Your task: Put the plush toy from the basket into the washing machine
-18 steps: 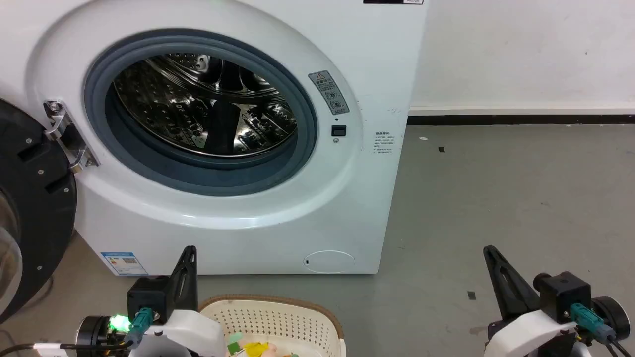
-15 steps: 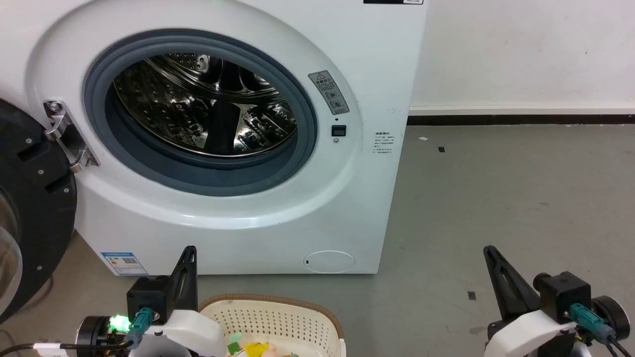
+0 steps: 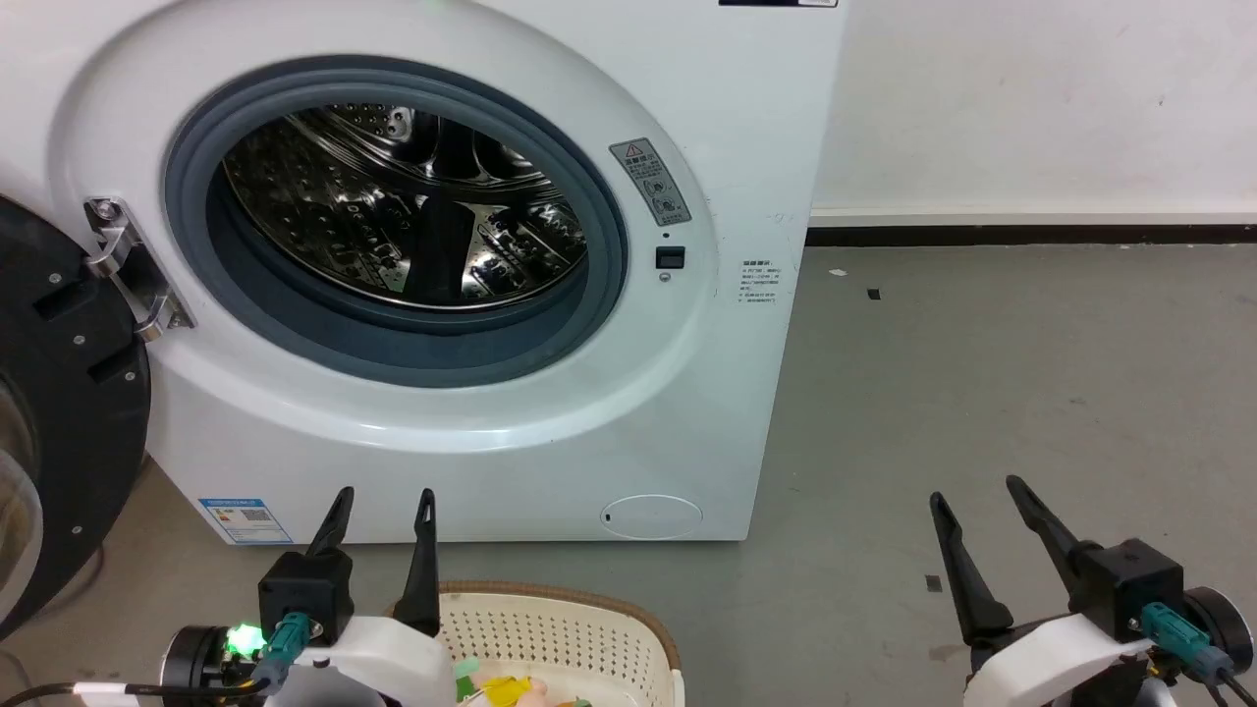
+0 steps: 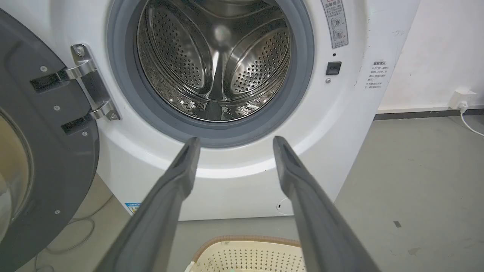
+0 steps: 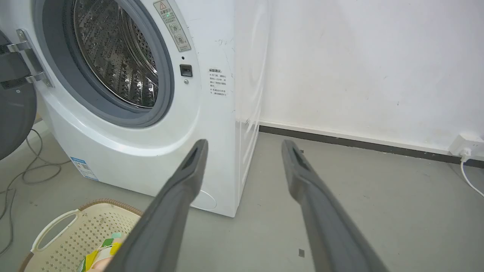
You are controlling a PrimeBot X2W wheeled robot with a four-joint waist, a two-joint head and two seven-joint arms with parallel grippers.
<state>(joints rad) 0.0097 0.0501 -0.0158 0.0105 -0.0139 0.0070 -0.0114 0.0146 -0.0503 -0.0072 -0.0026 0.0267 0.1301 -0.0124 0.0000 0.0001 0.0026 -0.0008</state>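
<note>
The white washing machine [image 3: 491, 422] stands in front of me, its black door [image 3: 59, 412] swung open to the left and the steel drum [image 3: 403, 206] showing bare metal. The cream basket [image 3: 574, 638] sits on the floor at the bottom edge, below the porthole. In it lies the plush toy [image 3: 506, 690], of which yellow, pink and green bits show. My left gripper [image 3: 385, 493] is open above the basket's left rim, holding nothing. My right gripper [image 3: 976, 491] is open over the floor, well right of the basket. The toy [image 5: 100, 253] and basket [image 5: 56, 234] also show in the right wrist view.
Grey floor [image 3: 982, 373] stretches right of the machine to a white wall with a dark skirting. A wall socket [image 5: 463, 145] with a white cable sits at the far right. Loose cables [image 5: 22, 173] lie on the floor under the open door.
Both grippers have opened: each showed as one closed dark wedge before, and now two fingers stand apart. The machine, door and basket have not moved.
</note>
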